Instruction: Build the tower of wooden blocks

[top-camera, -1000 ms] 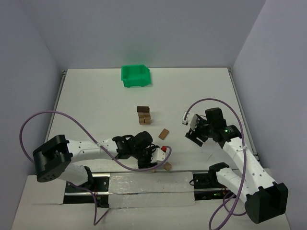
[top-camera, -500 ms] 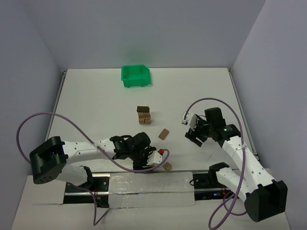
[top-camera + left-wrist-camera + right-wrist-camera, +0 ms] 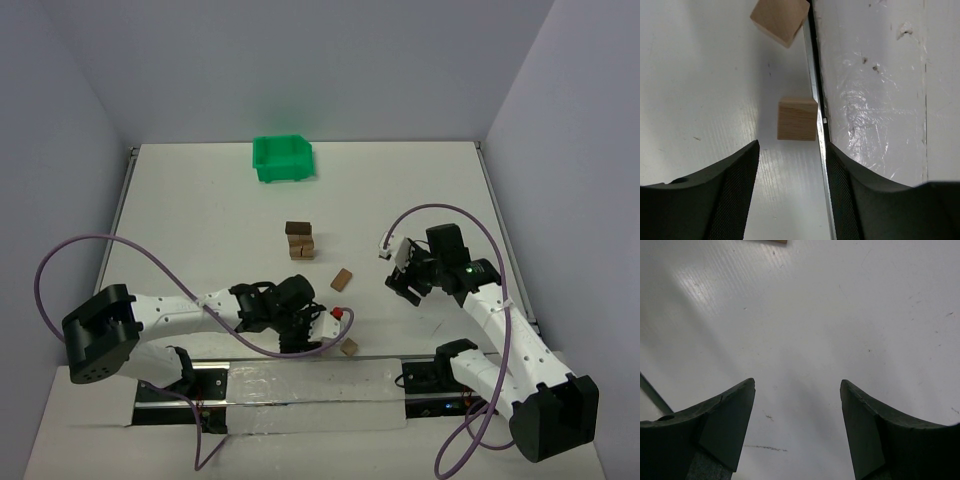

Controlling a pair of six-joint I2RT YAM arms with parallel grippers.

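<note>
The wood block tower [image 3: 299, 241] is a small stack mid-table, a dark brown block over tan ones. One loose tan block [image 3: 342, 279] lies to its right. Another tan cube [image 3: 349, 347] sits by the table's front edge. My left gripper [image 3: 308, 338] is low beside that edge, open and holding nothing. In the left wrist view a tan cube [image 3: 797, 118] rests just ahead of the left gripper [image 3: 792, 146], against a metal rail [image 3: 814, 75], with a second cube [image 3: 779, 19] farther on. My right gripper [image 3: 405, 285] [image 3: 796, 383] hangs open over bare table.
A green plastic bin [image 3: 283, 159] stands at the back of the table. The foil-covered strip [image 3: 875, 100] and metal rail run along the front edge right beside the left fingers. Purple cables loop off both arms.
The left arm has shifted slightly near the front edge and its jaws have changed their gap a little. The right arm and the blocks have not moved.
</note>
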